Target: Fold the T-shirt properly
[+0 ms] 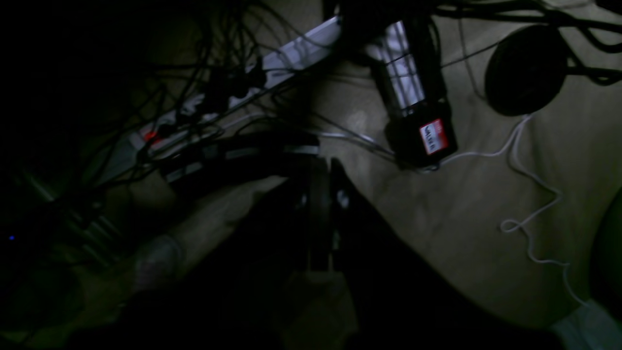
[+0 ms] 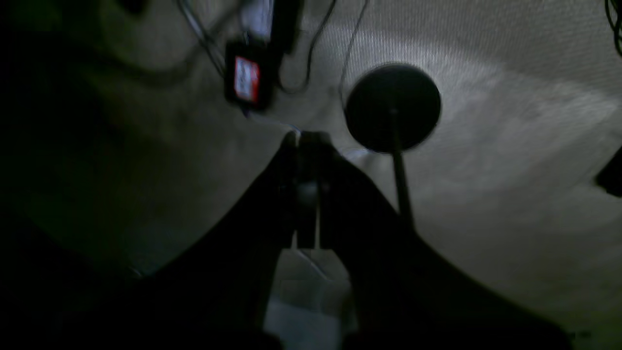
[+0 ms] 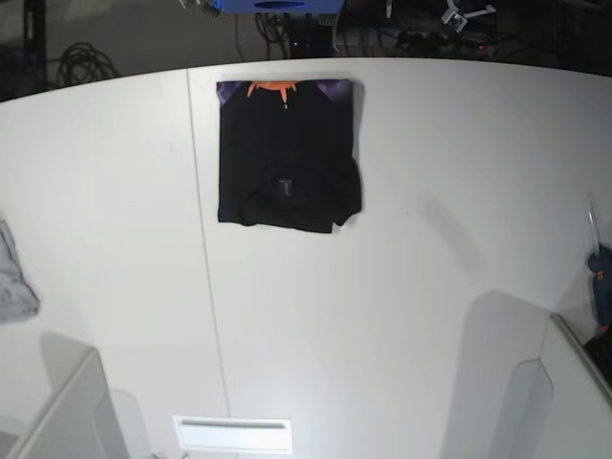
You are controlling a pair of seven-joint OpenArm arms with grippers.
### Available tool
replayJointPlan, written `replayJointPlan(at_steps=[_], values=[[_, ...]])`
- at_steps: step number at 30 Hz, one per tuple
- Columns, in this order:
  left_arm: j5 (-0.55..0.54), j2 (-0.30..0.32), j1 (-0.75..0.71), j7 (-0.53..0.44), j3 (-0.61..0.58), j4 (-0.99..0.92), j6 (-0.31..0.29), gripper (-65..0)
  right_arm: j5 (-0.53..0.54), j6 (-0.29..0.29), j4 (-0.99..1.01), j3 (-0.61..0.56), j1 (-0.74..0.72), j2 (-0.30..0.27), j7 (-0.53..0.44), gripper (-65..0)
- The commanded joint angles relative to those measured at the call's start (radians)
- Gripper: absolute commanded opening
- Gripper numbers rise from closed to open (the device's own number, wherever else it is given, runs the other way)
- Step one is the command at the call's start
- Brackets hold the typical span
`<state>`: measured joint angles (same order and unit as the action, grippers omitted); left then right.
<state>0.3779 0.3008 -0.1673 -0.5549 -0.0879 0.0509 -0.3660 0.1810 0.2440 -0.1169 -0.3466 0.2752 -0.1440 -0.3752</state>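
- Grippers are seen mainly in the wrist views, the left one also at the top edge of the base view: the left gripper [image 1: 323, 214] and the right gripper [image 2: 306, 194] each show as dark jaws pressed together, nothing between them, both aimed at a dim floor strewn with cables [image 1: 204, 97] rather than at the work surface.
- On the white table [image 3: 382, 287], the largest thing in the base view, neither arm is seen; only soft shadows fall near its lower corners, so both grippers are judged to be drawn back, well apart from the cloth.
- Toward the far edge of the table, a little left of centre in the base view, the T-shirt [image 3: 287, 158] is laid as a compact, roughly square black packet, with the purple and orange print showing along its far edge and a rumpled fold along its near edge.
- Its long axis is judged to run slightly from near to far; the packet lies ahead of both arms, marginally nearer the right arm's side.
- At the table's left edge, a small grey cloth [image 3: 13, 282] is left well apart from the shirt.
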Motion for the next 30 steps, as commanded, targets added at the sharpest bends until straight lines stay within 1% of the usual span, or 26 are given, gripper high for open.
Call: replayJointPlan(at_steps=[1,5,8,11,17,24,29,30], values=[[0.002,0.007,-0.004,-0.012,-0.002,0.017,-0.006,-65.0,0.016,0.002,-0.002,0.002,0.003,-0.006,-0.014,-65.0],[0.002,0.004,-0.004,-0.004,-0.002,0.022,-0.006,-65.0,0.030,0.002,-0.002,0.002,-0.014,0.034,-0.012,-65.0],[0.002,-0.013,-0.005,-0.003,-0.003,0.022,-0.006,-65.0,0.030,0.002,0.000,0.002,-0.021,0.048,-0.011,-65.0],[0.002,-0.016,-0.010,-0.003,-0.003,0.020,-0.006,-65.0,0.030,0.002,0.000,0.002,-0.021,0.062,-0.011,-65.0],[0.002,-0.030,0.002,-0.003,-0.002,-0.051,-0.006,-65.0,0.030,0.002,0.004,0.002,-0.034,0.063,-0.009,-65.0],[0.002,-0.032,0.025,-0.003,-0.002,-0.051,-0.006,-65.0,0.030,0.002,0.004,-0.004,-0.041,0.063,-0.009,-65.0],[0.002,-0.032,0.036,-0.003,-0.002,-0.051,-0.006,-65.0,0.030,0.002,0.004,-0.004,-0.089,0.065,-0.009,-65.0],[0.002,-0.032,0.033,-0.003,-0.002,-0.051,-0.006,-65.0,0.030,0.002,0.004,-0.004,-0.095,0.073,-0.009,-65.0]])
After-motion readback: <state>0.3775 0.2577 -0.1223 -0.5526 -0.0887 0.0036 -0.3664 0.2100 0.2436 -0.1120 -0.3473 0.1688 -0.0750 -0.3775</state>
